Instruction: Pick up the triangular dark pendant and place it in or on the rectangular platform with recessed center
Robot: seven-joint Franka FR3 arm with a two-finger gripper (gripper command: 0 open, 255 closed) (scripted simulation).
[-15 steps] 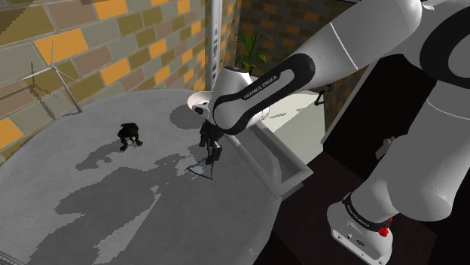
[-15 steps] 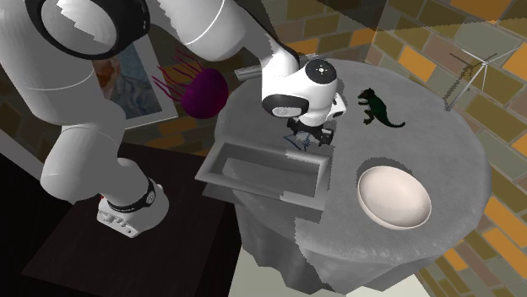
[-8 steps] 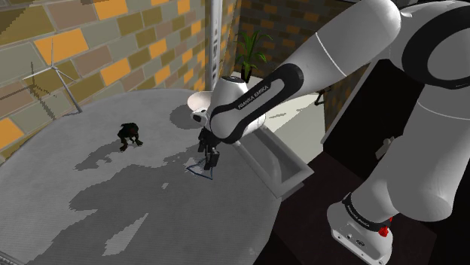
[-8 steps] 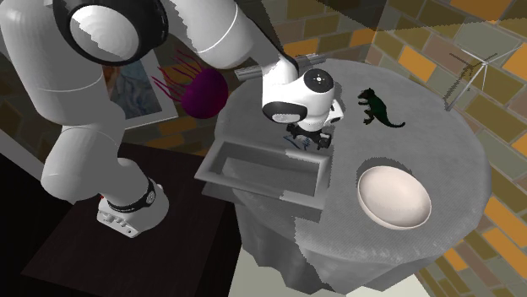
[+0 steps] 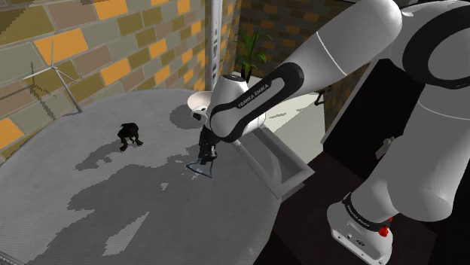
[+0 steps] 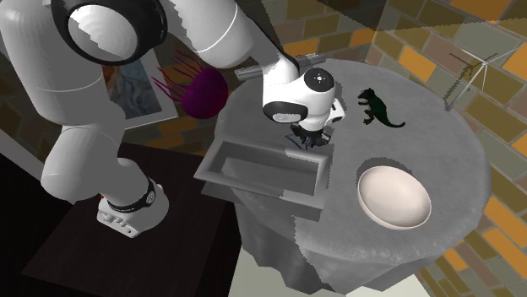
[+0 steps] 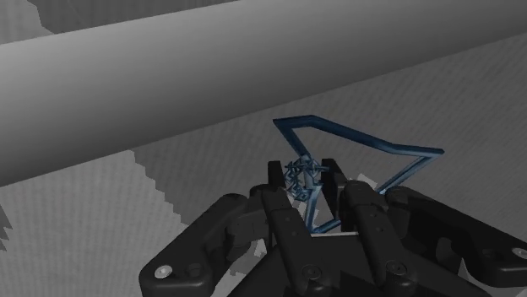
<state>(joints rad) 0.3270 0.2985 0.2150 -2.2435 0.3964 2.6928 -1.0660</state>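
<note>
Blue triangular pendant (image 7: 363, 137) clasped inside the gripper (image 7: 305, 177)

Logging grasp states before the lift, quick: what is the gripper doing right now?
Gripper: closed on the dark blue triangular pendant.

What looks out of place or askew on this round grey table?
Only the grey rectangular tray stands out: it sits at the round grey table's rim, and one corner seems to hang past the edge. The dark blue triangular pendant is clasped in the black gripper; nothing looks spilled or toppled.
</note>
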